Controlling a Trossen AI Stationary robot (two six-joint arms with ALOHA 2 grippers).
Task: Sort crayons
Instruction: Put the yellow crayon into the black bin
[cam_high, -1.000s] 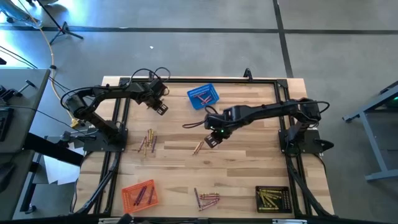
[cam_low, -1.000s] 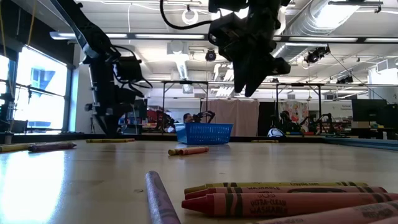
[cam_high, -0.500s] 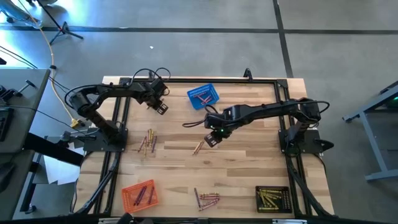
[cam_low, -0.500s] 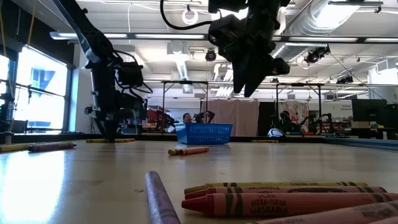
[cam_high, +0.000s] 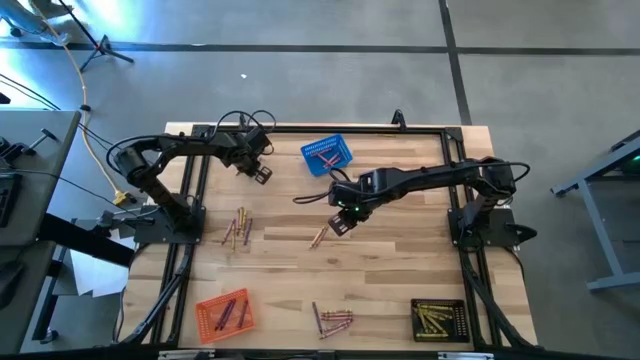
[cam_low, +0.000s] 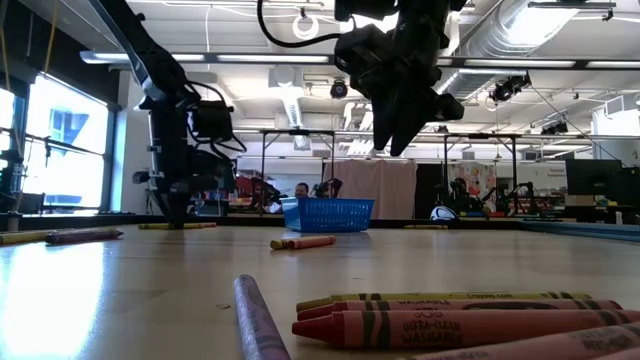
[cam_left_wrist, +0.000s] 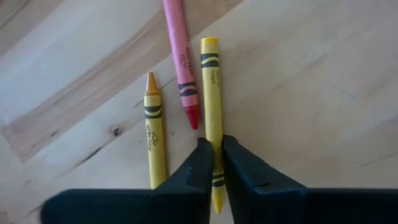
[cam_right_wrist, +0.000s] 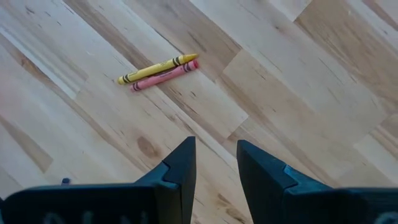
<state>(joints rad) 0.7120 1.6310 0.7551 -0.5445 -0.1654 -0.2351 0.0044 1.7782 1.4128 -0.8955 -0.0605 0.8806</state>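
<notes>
My left gripper (cam_left_wrist: 212, 163) pinching yellow crayon (cam_left_wrist: 212, 112) near its lower half; lift straight, avoid dragging red crayon (cam_left_wrist: 180, 59) alongside. Right gripper (cam_right_wrist: 216, 163) fingers spread, hovering.

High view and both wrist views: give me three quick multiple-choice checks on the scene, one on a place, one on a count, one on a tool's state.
1. Where is the blue basket on the table?
A. far edge, near the middle
B. near-left corner
C. near-right corner

2. How many crayons show in the left wrist view?
A. one
B. three
C. five

3. What state is the left tool in?
A. wide open above bare wood
B. shut on a yellow crayon
C. out of view

Answers:
1. A: the high view shows the blue basket by the far rail, between the two arms.
2. B: a short yellow crayon, a red crayon and a long yellow crayon lie side by side.
3. B: its fingers pinch the long yellow crayon on both sides.
</notes>
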